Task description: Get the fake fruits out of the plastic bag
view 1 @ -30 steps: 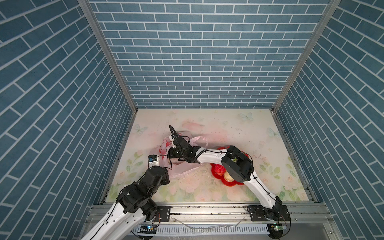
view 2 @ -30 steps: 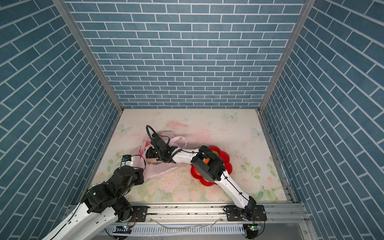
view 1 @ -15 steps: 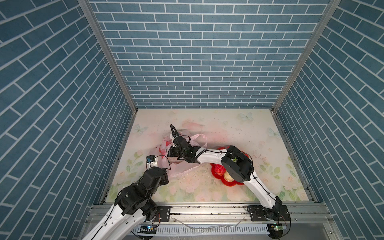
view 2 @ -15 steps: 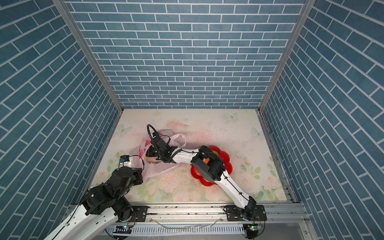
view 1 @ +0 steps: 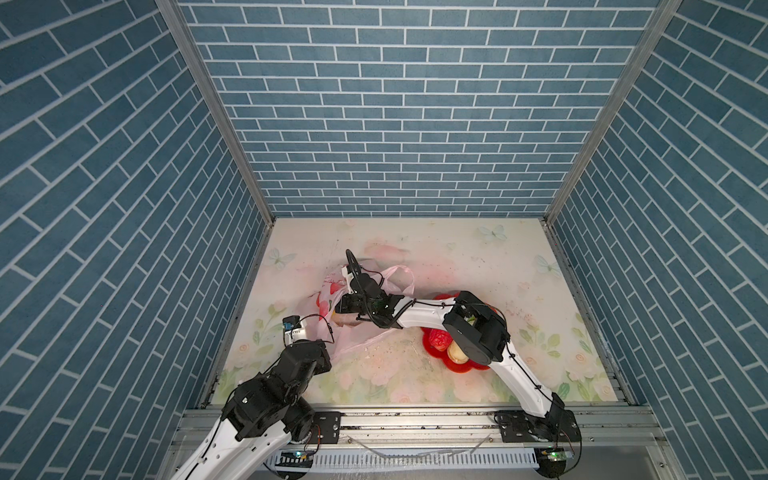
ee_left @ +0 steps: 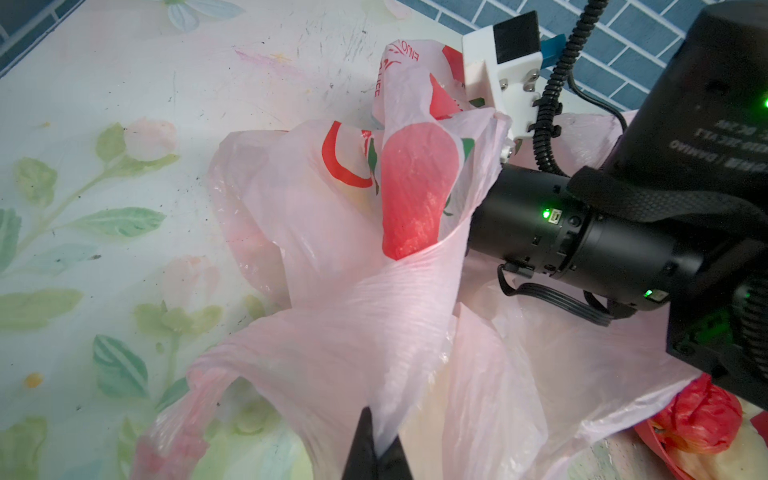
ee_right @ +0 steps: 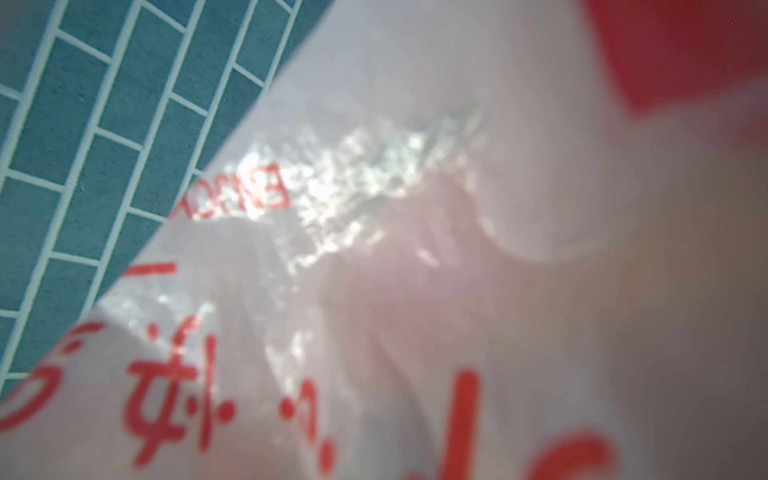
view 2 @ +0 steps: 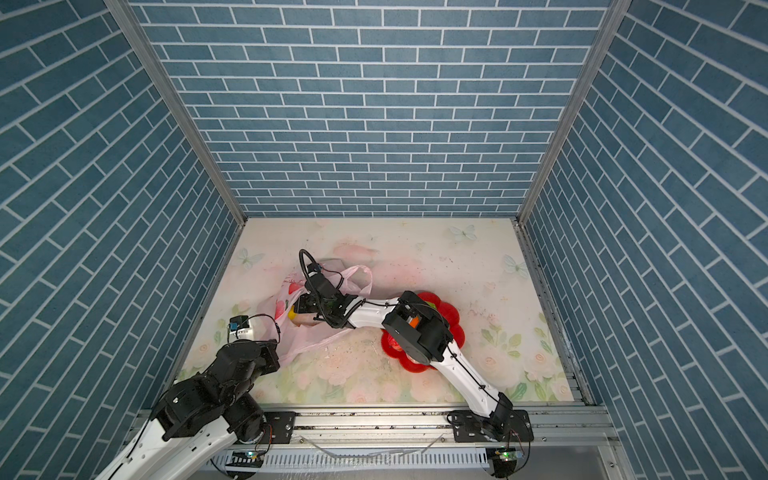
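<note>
Blue brick-pattern walls (view 1: 399, 124) on three sides, aluminium corner posts (view 1: 224, 124). Pale floral-print desk (view 1: 457, 249) lower centre, metal rail (view 1: 415, 419) along bottom edge.

Floral table (view 1: 457, 249) beneath plastic bag (view 1: 359, 338), red dish (view 1: 463, 368)

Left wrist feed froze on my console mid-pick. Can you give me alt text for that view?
The left gripper pinches a fold of the pale-pink plastic bag in the foreground. The right arm reaches into the bag's mouth, its tip hidden by the film. A wrinkled red fruit lies outside the bag.
</note>
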{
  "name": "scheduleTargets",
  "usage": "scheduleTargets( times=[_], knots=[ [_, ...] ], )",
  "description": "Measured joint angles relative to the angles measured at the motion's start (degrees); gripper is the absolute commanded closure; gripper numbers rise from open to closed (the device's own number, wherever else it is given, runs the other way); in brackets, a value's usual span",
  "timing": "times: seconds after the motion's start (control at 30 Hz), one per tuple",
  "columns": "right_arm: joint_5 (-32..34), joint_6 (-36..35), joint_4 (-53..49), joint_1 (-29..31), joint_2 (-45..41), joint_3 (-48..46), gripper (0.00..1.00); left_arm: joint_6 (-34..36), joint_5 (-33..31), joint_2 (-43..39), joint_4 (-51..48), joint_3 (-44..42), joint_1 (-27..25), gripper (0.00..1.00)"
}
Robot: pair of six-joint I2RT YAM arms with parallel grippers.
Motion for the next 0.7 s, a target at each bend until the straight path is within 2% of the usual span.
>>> scheduleTargets(
  times=[0.1, 0.47, 0.57, 0.7],
  knots=[
    [0.02, -0.02, 0.61, 0.0, -0.48, -1.03, 0.97, -0.24, -0.13, -0.13, -0.37, -0.33, 0.0, 1.0],
    [0.22, -0.11, 1.33, -0.13, -2.45, -4.17, 1.0, -1.49, -1.11, -0.09, -1.64, -0.48, 0.0, 1.0],
    [0.17, -0.2, 0.81, -0.13, -2.67, -4.17, 0.96, -2.62, -1.44, 0.57, -3.17, -0.17, 0.0, 1.0],
    [-0.22, -0.5, 0.31, -0.22, -2.78, -4.17, 0.84, -4.72, -1.36, 3.72, -4.74, 1.84, 0.0, 1.0]
  ],
)
